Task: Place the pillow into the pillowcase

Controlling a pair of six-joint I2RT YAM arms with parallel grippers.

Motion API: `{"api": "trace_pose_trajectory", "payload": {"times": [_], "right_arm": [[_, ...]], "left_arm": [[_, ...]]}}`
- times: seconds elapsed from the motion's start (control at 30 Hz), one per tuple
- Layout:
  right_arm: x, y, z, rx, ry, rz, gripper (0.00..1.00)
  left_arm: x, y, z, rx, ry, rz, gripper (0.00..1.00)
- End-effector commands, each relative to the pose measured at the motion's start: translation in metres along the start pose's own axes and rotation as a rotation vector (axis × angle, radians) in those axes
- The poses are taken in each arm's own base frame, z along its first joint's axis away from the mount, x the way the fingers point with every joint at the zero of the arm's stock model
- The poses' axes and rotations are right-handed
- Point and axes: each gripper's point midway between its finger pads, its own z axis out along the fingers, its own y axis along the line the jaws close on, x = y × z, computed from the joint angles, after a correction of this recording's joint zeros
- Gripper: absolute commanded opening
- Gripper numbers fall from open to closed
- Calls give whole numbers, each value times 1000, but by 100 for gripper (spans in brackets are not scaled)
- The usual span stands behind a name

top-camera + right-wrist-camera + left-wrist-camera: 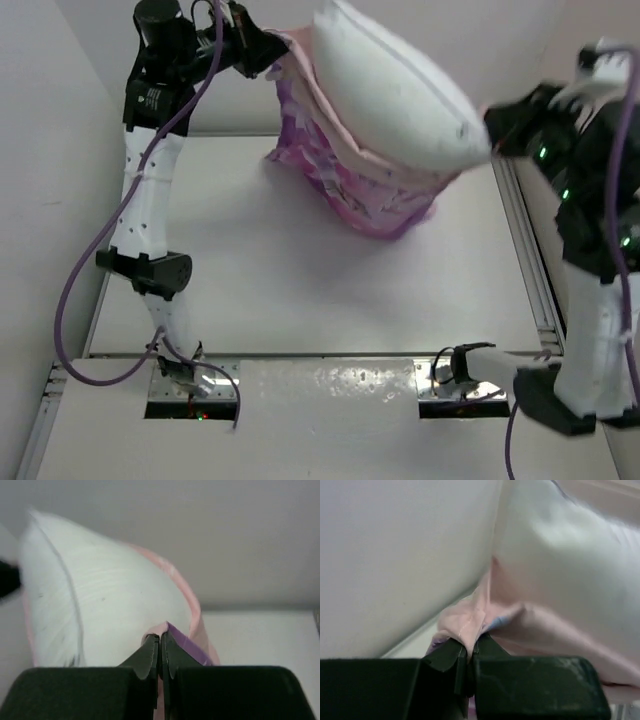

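While the arm bases [190, 385] sit bolted at the near edge, the table [250, 290] runs pale and flat beyond them, w/ both arms reaching up and away over it.

Further back, the pillowcase [350, 190] hangs in the air between the two arms as an open bag, purple-magenta print outside, pale pink inside. Its lower end droops to about table level; whether it touches the top can't be told from above.

The left gripper [470, 652] is clamped on the hem at the left of the mouth, jaws pressed together w/ a bunch of pink fabric pinched between them. The right gripper [160, 647] is likewise closed on the hem at the opp. side, nipping a purple-and-pink corner.

The pillow [390, 90] stands partway in the bag: lower part swallowed, upper part jutting out of the mouth, tilted, edge seam showing.

Handling, as a judgement: the pillow looks light, puffy and squashy, so it should spring back and drag on the cloth rather than drop in freely. The case is thin and limp, prob. slick between hard pads. The best hold is the folded hem at both sides of the mouth, as now. Such small pinches could slip under a hard shake.

Behind everything is a plain white wall [230, 105].
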Motion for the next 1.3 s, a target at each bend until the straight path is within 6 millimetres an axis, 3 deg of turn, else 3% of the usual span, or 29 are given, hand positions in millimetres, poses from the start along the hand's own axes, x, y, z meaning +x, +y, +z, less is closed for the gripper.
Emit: {"api": "trace_pose_trajectory", "payload": {"times": [0.0,0.07,0.1,0.13,0.2,0.23,0.3,0.33,0.37,0.43,0.47,0.5,0.53,0.57,0.6,0.63,0.67,0.73,0.77,0.8,0.83,0.93,0.97,1.07,1.1,1.13,1.17,1.23,1.27], "right_arm": [[-140,43,-37,-87,-356,-65,0],[-82,31,-5,-88,-199,-22,0],[-62,33,-37,-116,-225,-6,0],[17,3,16,-84,-129,42,0],[45,-9,20,-59,-121,122,0],[15,-6,16,-48,-166,98,0],[-32,4,13,-53,-190,29,0],[-114,30,-3,-99,-342,-14,0],[-142,40,-11,-114,-388,-45,0],[-188,59,-40,-155,-502,-54,0],[-182,58,-44,-150,-479,-44,0],[-167,55,-42,-148,-440,-49,0],[-69,16,30,-77,-177,-15,0],[-63,25,-23,-122,-289,38,0],[-50,19,-14,-150,-380,78,0],[8,-5,11,-92,-262,156,0],[9,-14,19,-47,-235,144,0],[-79,13,-12,-90,-341,50,0],[-82,9,22,-72,-258,47,0],[-173,50,-42,-153,-495,-19,0],[-198,52,-54,-150,-560,-37,0],[-171,42,-29,-135,-453,-17,0],[-102,19,-10,-109,-332,11,0],[-4,-12,5,-86,-268,153,0],[42,-33,23,-31,-165,204,0],[47,-37,32,-19,-135,225,0],[41,-38,38,-13,-125,225,0],[-59,-13,36,-62,-268,136,0],[-82,-8,33,-45,-264,124,0]], "left_arm": [[-69,-27,-49,46,-232,28,0],[-16,-41,-48,77,-161,-8,0],[30,-44,-46,68,-39,-62,0],[73,-46,-40,71,62,-30,0],[110,-19,-35,-18,193,3,0],[98,1,-34,-75,181,17,0],[-21,8,-46,-157,-57,122,0],[-43,33,-41,-197,-115,141,0],[-112,7,-69,-191,-282,243,0],[-143,-25,-94,-128,-372,304,0],[-80,2,-68,-119,-233,184,0],[-63,-10,-71,-72,-224,203,0],[-55,-51,-90,-20,-222,229,0],[-16,-51,-84,-2,-144,203,0],[51,-40,-78,-12,10,160,0],[69,-39,-73,-12,60,158,0],[77,-25,-73,-76,116,163,0],[-29,-6,-70,-183,-56,311,0],[-109,-9,-79,-226,-242,374,0],[-140,-6,-95,-260,-330,412,0],[-161,-15,-105,-250,-395,453,0],[-132,-42,-115,-146,-355,442,0],[-81,-53,-111,-66,-289,414,0],[39,-27,-96,-79,-1,235,0],[63,-17,-93,-101,67,206,0],[77,-5,-89,-123,115,194,0],[62,15,-79,-177,121,225,0],[0,40,-72,-272,14,239,0],[-83,32,-72,-272,-177,273,0]]}}
